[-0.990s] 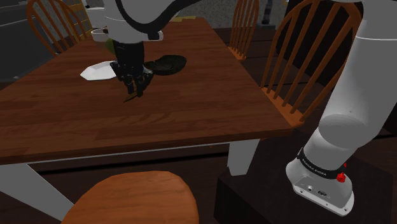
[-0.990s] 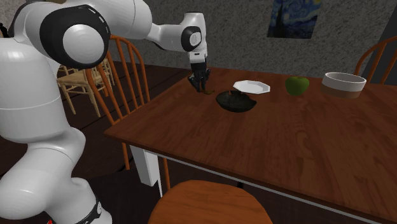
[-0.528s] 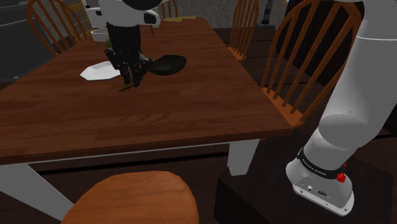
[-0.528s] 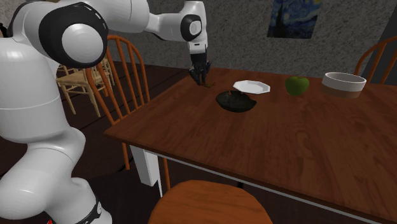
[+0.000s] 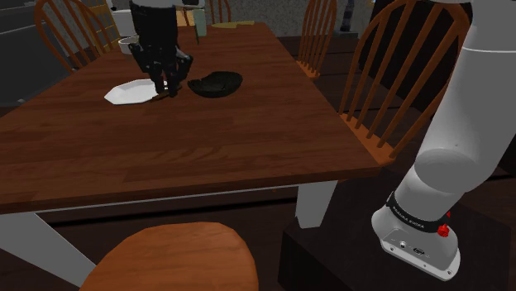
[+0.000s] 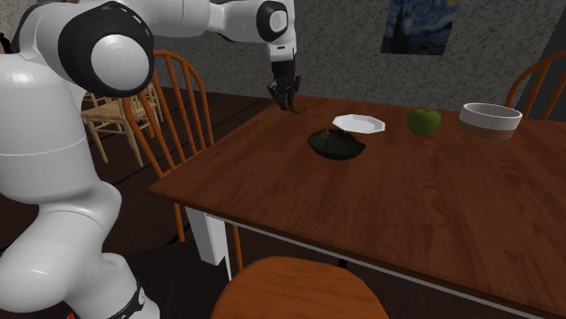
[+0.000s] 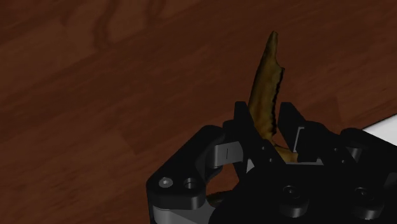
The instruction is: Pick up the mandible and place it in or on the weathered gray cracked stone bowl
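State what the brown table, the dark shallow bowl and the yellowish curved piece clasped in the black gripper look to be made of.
The brown table: wood with a slight sheen; plank seams and grain show.
The dark shallow bowl: possibly stone, matt and rough-looking; too dark to be sure.
The yellowish curved mandible: looks like old bone, dull, with a dark jagged edge; uncertain.

The mandible point(image 7: 266, 76) is a thin, curved sliver, yellow-brown with a dark jagged edge. It is clamped between the two fingers of my claw point(image 7: 266, 122) and pokes out past their tips. In the shoulder view the mandible point(image 5: 168, 93) hangs in the upper left of the frame, just left of the bowl point(image 5: 216, 83) and not touching it. The bowl point(image 6: 336, 144) is shallow, dark, almost black, and stands upright on the wooden table point(image 5: 248, 140), a little above the second exterior view's centre
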### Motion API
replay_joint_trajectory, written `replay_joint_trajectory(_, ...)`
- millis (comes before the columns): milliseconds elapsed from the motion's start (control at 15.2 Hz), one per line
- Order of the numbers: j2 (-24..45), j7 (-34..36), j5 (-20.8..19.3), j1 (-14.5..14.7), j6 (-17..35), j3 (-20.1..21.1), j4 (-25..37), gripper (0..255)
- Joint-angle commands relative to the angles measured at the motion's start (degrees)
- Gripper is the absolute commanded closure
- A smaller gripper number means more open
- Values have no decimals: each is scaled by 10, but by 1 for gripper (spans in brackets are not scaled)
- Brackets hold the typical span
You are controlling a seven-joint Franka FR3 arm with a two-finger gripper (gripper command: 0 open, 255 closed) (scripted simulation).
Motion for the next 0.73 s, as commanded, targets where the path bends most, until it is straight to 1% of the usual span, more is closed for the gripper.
replay_joint_trajectory(0,2,1,-1,2,-18,1,19,255)
replay_joint_trajectory(198,7,3,-5,7,-41,1,46,255)
replay_joint_trajectory(396,-12,-44,18,-28,-35,-12,27,255)
replay_joint_trajectory(660,-28,-104,40,-67,-33,-32,14,255)
